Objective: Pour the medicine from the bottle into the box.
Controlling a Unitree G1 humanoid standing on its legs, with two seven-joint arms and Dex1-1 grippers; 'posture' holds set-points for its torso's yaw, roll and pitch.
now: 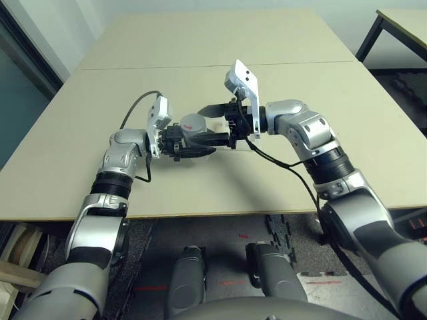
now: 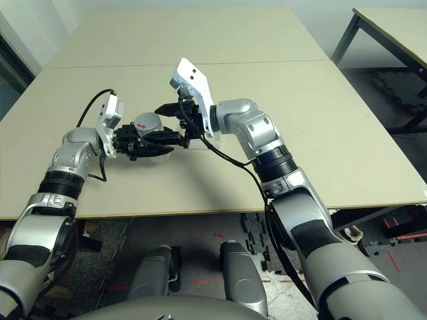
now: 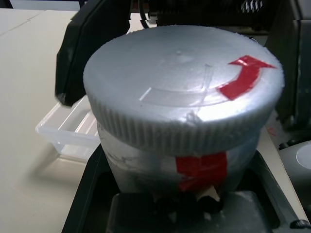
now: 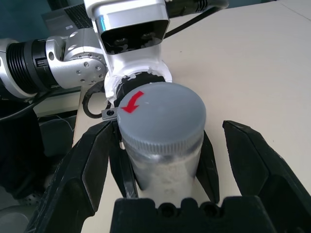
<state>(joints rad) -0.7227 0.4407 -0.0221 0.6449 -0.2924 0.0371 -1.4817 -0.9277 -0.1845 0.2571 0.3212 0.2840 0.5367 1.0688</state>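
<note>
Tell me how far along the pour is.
Early. Done: the left gripper has the bottle clamped upright above the table. In hand: the right gripper is open around the bottle, fingers not closed, cap on. Left: take the cap off and tip the bottle over the box, which lies just to the right of it.

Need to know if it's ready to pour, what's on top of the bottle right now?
A grey screw cap with a red arrow closes the bottle, held in the left gripper. The right gripper straddles it, open. Its whitish contents show through the wall.
</note>
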